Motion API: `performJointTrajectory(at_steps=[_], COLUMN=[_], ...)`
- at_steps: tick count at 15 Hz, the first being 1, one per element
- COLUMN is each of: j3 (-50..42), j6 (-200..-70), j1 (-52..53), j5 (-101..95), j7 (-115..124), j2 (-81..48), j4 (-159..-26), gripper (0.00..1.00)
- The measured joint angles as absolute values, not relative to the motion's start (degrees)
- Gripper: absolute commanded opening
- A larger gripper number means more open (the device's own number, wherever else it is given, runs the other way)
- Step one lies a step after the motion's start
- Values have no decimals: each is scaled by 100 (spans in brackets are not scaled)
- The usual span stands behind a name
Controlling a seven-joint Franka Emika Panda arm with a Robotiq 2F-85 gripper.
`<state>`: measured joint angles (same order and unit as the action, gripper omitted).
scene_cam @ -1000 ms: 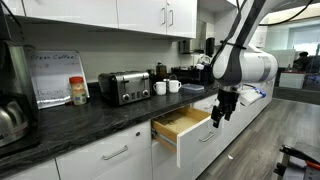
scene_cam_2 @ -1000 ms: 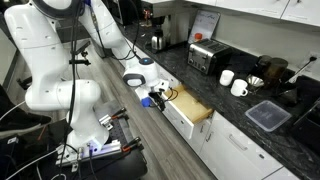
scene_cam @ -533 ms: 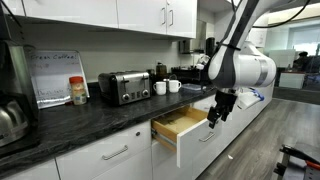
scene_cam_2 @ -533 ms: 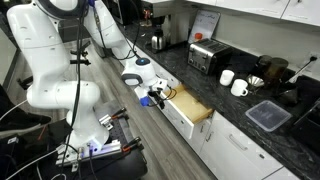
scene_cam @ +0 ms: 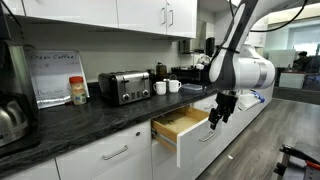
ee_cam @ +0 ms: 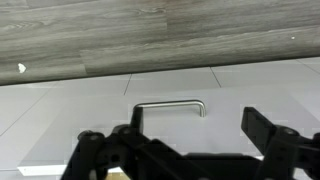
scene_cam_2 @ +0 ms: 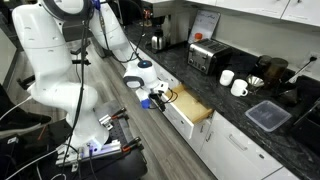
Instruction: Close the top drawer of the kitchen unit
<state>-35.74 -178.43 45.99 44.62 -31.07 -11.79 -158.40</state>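
At the far left of the dark speckled table [scene_cam: 88,116], in an exterior view, stood a dark coffee machine [scene_cam: 10,118], then a hand-written sign [scene_cam: 55,77] leaning on the wall, a jar with a red lid [scene_cam: 78,90], a chrome toaster [scene_cam: 124,87] and two white mugs [scene_cam: 167,87]. Below them ran the white kitchen unit [scene_cam: 105,155], and right of the toaster the top drawer [scene_cam: 180,124] stood pulled out, its light wood box open to view. Just right of that drawer hung my tool [scene_cam: 217,114], pointing down beside the drawer's outer face; I could not tell whether it touched the front. In an exterior view from the floor side, my white arm base [scene_cam_2: 50,70] rose at the left, my tool [scene_cam_2: 156,97] sat low against the floor side of the open top drawer [scene_cam_2: 192,108], and farther right on the table [scene_cam_2: 245,135] were the toaster [scene_cam_2: 205,57], the mugs [scene_cam_2: 233,82] and a clear plastic container [scene_cam_2: 268,115]. In the wrist view my tool [ee_cam: 175,135] was spread wide and held nothing, its black fingers [ee_cam: 262,128] framing a white front with a silver bar handle [ee_cam: 168,107], grey wood-look floor [ee_cam: 150,35] above it.
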Motion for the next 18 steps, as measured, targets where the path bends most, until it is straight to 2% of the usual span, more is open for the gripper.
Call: performJointTrajectory(at_steps=[3,12,18], j3=[-3317,-3312,-1790], j6=[-17887,-17895,-18063], j1=[4322,4323,2189], j5=[4234,4235,1528], j7=[-2888,-2898,-1267], j2=[-1124,-1081,-892], j4=[-15849,-15862,-15861], gripper=[100,100,100])
